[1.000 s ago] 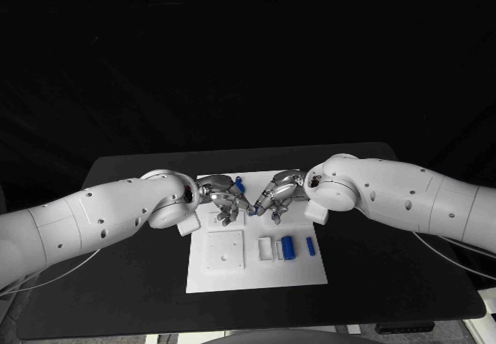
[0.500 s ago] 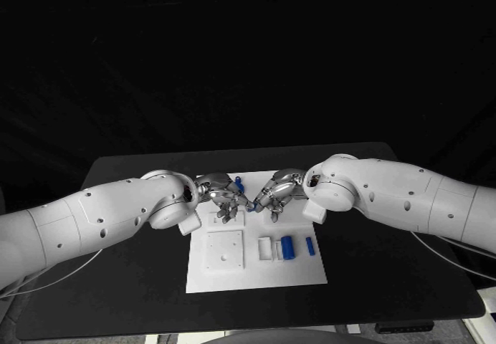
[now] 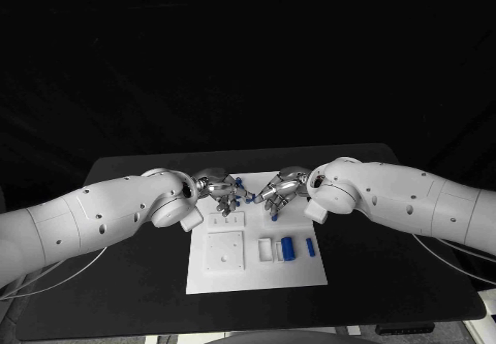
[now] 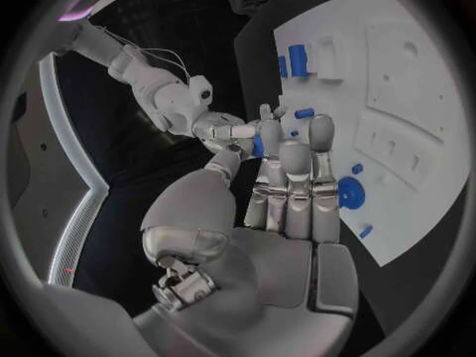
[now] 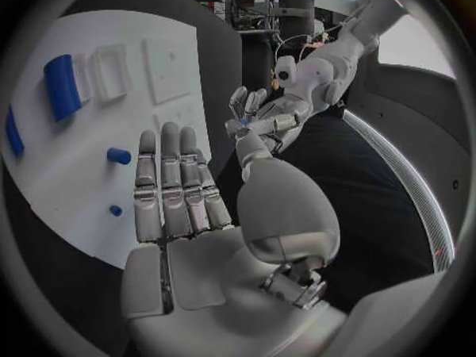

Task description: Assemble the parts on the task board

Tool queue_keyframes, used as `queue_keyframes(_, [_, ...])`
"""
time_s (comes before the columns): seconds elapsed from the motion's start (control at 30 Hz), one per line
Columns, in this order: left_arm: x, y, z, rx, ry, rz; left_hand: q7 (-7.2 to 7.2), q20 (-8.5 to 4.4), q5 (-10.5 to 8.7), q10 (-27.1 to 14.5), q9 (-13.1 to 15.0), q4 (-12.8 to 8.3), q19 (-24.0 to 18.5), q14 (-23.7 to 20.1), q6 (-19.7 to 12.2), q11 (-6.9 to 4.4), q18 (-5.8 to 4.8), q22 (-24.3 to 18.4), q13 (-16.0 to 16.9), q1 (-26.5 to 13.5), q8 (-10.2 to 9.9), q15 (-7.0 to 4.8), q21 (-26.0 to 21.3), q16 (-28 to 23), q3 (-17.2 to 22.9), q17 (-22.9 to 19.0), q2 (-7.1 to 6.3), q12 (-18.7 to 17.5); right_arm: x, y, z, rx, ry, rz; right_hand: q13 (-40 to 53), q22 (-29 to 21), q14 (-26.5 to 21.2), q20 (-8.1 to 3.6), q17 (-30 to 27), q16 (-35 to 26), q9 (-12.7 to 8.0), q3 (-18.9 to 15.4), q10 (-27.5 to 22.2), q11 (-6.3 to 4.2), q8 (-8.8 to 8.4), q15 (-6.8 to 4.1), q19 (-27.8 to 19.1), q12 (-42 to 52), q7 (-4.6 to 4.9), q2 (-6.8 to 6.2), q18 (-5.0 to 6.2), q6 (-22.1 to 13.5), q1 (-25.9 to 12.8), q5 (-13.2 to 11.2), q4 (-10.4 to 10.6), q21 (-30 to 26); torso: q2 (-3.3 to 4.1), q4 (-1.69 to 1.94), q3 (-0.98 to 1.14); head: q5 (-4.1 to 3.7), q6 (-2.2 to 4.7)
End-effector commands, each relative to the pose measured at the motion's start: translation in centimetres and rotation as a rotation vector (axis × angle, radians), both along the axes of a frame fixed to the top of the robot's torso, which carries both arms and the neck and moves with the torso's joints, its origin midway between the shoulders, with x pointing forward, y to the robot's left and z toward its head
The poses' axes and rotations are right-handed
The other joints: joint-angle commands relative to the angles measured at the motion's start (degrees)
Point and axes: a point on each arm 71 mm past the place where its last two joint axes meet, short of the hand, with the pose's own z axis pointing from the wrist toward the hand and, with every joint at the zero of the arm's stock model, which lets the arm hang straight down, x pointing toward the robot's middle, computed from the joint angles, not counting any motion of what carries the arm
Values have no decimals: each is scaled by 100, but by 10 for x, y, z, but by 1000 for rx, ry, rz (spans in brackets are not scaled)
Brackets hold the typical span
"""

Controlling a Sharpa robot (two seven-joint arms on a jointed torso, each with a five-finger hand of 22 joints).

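Left hand [image 3: 220, 192]: poised over the far end of the flat white rectangular task board [image 3: 255, 276], which lies mid-bench on the black bench [image 3: 124, 287]. The left wrist view shows its fingers [image 4: 294, 184] straight and side by side, holding nothing.
Right hand [image 3: 277, 193]: poised over the same far end, just beside the left hand. The right wrist view shows its fingers [image 5: 170, 184] extended and close together, the thumb apart, holding nothing.
Small blue part between the hands [image 3: 247, 197]: in the head view it sits between the two sets of fingertips; which hand touches it cannot be told.
Blue parts, near half of board: two, one wide blue block [image 3: 287, 246] and one narrow blue bar [image 3: 309, 246], lying flat in a row with two white rectangular frames [image 3: 264, 249]. They are well apart from both hands.
White square plate with holes [image 3: 224, 251]: one, lying on the board beside that row.
Left wrist view, extra detail: a round blue disc [image 4: 350, 192] on the board just beside the fingers, plus four small blue pegs [image 4: 305, 113] nearby on the board. The head view partly hides these under the hands.
Right wrist view, extra detail: two small blue pegs [image 5: 119, 156] on the board beside the fingers, and the left hand opposite.
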Motion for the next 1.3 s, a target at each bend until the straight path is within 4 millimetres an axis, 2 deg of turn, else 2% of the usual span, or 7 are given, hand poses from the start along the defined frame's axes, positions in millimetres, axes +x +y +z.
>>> queue_keyframes(0.03, [-4,-9,0,-39,27,-12,-540,-17,45,350,37,-230,20,175,802,-286,63,112,16,-46,3,-122,35,-50,186,30,12,-44,5,1,10,93,-77,-56,-396,-306,-66,39,-376,-16,22,-238,-29,9,-8,16,-47,10,3,28,-78,-8,87,43,59,3,3,3,-1,11,8])
queue_keyframes(0.13, [-2,-6,0,-23,35,-8,-546,-18,82,374,47,-244,30,198,818,-293,67,112,24,-50,4,-125,47,-55,190,50,6,-47,7,-6,12,131,-97,-99,-961,-819,-165,89,-1040,122,45,-561,-85,45,-7,65,-72,73,10,114,-78,23,161,78,149,20,5,5,2,26,9])
queue_keyframes(0.43, [9,13,1,119,122,-17,-563,-4,29,511,48,-244,83,298,865,-298,84,95,-3,-141,2,-123,16,-191,160,109,17,-177,13,-24,29,262,-135,-140,-972,-841,-272,152,-1667,181,67,-687,64,42,-17,113,-233,-435,-100,245,-78,600,79,60,205,14,5,-12,9,107,25])
queue_keyframes(0.83, [30,33,7,319,176,48,-597,-23,215,660,200,-360,167,422,952,-322,80,105,31,-227,7,-136,27,-237,230,221,-16,-234,38,-59,66,316,-275,-204,-987,-853,208,235,-2510,-1055,-33,-288,394,109,-12,197,-488,-1738,-109,295,-78,753,77,59,101,2,-5,0,3,161,5])
queue_keyframes(0.97, [35,37,5,437,155,60,-601,-24,214,709,259,-359,182,458,956,-327,84,108,60,-248,6,-137,55,-259,293,293,-43,-264,49,-75,77,291,-353,-233,-989,-854,236,250,-2549,-1182,-53,-171,386,117,-12,210,-524,-1811,-109,276,-78,758,77,80,72,0,-9,-5,19,180,-7])
queue_keyframes(1.17, [42,41,3,576,131,73,-624,-12,192,786,311,-346,214,498,1026,-335,98,107,74,-279,8,-136,84,-241,305,348,-55,-265,58,-89,89,298,-422,-248,-1000,-878,241,460,-2816,-2274,-142,-64,-3,317,-13,416,-1334,-2083,-3,258,-67,560,73,161,0,-14,-7,3,24,218,-37])
queue_keyframes(1.3, [46,41,0,647,114,69,-634,25,181,827,430,-345,221,515,1046,-336,137,108,102,-295,6,-127,115,-179,314,468,-53,-263,61,-91,94,309,-451,-226,-1006,-921,69,527,-2851,-2347,-158,-44,-140,364,-21,484,-1985,-2090,16,275,-49,489,109,191,-14,-58,7,-2,20,246,-50])
